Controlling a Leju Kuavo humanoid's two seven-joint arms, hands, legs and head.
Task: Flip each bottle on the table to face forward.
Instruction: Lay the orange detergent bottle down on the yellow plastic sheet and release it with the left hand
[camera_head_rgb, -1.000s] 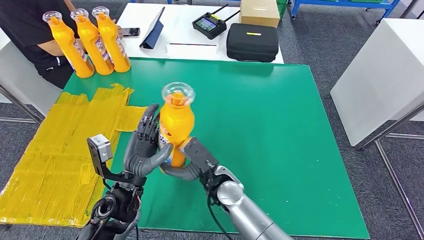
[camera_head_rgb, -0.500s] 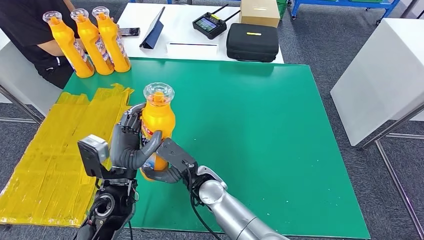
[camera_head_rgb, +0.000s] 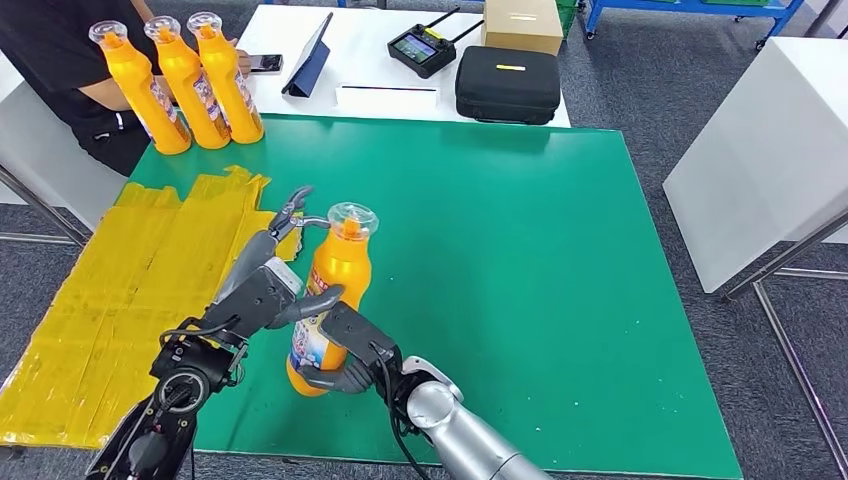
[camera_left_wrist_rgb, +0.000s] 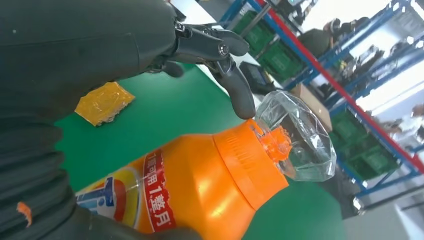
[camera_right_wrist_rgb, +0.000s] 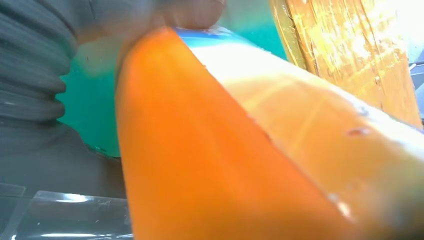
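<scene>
While the right hand (camera_head_rgb: 345, 352) grips the orange-filled bottle (camera_head_rgb: 331, 305) low down, the left hand's (camera_head_rgb: 262, 290) spread fingers (camera_left_wrist_rgb: 235, 82) touch its clear cap (camera_head_rgb: 352, 217).

Bright even light, blurred wrist close-ups

Held bottle (camera_head_rgb: 335, 300): orange body, clear cap, blue-red-white label. Three bottles (camera_head_rgb: 185, 80) at far edge: same orange, clear caps. Table mat (camera_head_rgb: 520, 260): green. Plastic sheet (camera_head_rgb: 120, 290): yellow. Case (camera_head_rgb: 507, 85): black. Box (camera_head_rgb: 522, 25): tan cardboard. Hands dark grey: left hand (camera_head_rgb: 265, 285), right hand (camera_head_rgb: 350, 350).
</scene>
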